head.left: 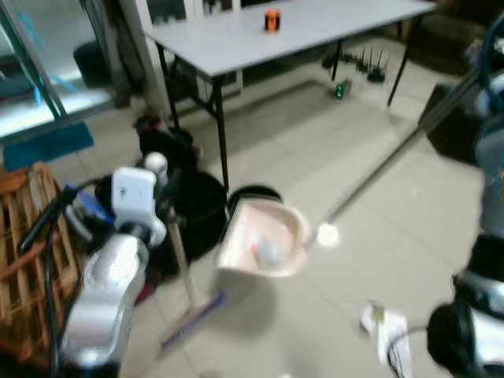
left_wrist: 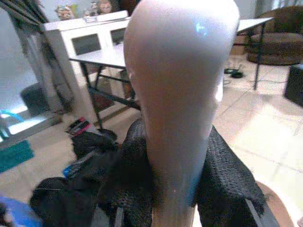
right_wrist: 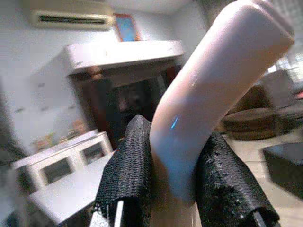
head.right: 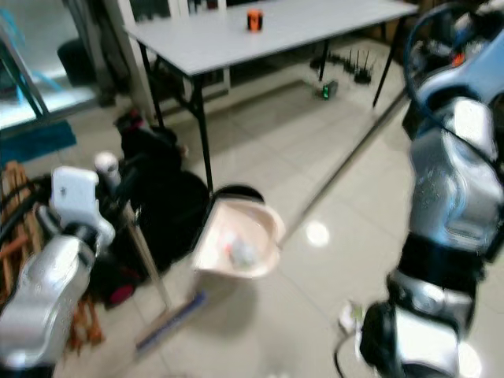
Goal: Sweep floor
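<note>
In our left gripper the fingers are closed on the pale top of the broom handle; the broom head rests on the floor near the dustpan. Our right gripper is clamped on the dustpan's handle, whose long pole slants down to the pan, just off the tabletop's near corner. Both look light and stiff, but smooth and likely slippery, so we judge the handle ends best for holding. We can read no labels or writing.
</note>
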You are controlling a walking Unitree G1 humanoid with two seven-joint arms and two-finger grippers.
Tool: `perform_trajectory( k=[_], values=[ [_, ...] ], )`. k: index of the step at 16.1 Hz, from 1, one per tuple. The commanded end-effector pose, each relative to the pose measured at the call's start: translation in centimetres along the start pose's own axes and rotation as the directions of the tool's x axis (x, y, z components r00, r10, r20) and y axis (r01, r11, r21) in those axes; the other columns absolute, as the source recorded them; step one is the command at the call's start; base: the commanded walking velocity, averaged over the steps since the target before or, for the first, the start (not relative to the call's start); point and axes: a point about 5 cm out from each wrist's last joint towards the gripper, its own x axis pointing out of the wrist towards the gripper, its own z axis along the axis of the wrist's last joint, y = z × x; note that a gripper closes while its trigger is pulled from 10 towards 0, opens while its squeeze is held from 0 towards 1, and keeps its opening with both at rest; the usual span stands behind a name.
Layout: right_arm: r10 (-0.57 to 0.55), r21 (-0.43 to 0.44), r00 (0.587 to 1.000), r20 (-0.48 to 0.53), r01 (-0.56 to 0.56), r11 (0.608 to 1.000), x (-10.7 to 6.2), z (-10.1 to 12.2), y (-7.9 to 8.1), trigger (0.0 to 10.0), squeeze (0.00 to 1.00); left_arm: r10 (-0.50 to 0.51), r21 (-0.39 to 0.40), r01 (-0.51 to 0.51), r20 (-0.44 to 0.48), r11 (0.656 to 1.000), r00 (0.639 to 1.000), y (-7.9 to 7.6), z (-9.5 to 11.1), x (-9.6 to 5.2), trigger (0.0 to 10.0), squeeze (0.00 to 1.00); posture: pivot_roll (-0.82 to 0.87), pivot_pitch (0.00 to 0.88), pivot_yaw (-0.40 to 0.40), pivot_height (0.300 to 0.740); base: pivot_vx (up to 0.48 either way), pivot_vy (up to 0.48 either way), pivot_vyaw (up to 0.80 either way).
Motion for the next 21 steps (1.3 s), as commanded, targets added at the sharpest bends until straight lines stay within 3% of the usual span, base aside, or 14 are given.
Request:
perform_trajectory(
  k=[1, 11, 21],
  values=[
    [-0.011, 0.013, 0.998, 0.056, 0.011, 1.000, 0.2, 1.3, -0.3, 10.0, 0.00, -0.019, 0.020, 0.018, 0.043, 1.000, 0.999, -0.2, 0.9, 0.3, 10.0, 0.00, 0.07, 0.000, 0.041, 0.740, 0.386, 0.000, 0.00],
    [0.033, -0.046, 0.998, 0.047, -0.031, 0.998, 0.5, 0.9, 0.7, 10.0, 0.00, -0.024, 0.011, 0.024, 0.004, 1.000, 1.000, 0.0, -0.2, -0.2, 10.0, 0.00, 0.08, 0.000, 0.041, 0.740, 0.389, 0.000, 0.05],
    [0.006, -0.029, 0.999, 0.050, -0.005, 1.000, 0.3, 0.7, 0.1, 10.0, 0.00, -0.037, 0.010, 0.037, 0.000, 0.999, 0.999, 0.0, -0.3, -0.2, 10.0, 0.00, 0.08, 0.000, 0.049, 0.740, 0.390, 0.000, 0.10]
  ],
)
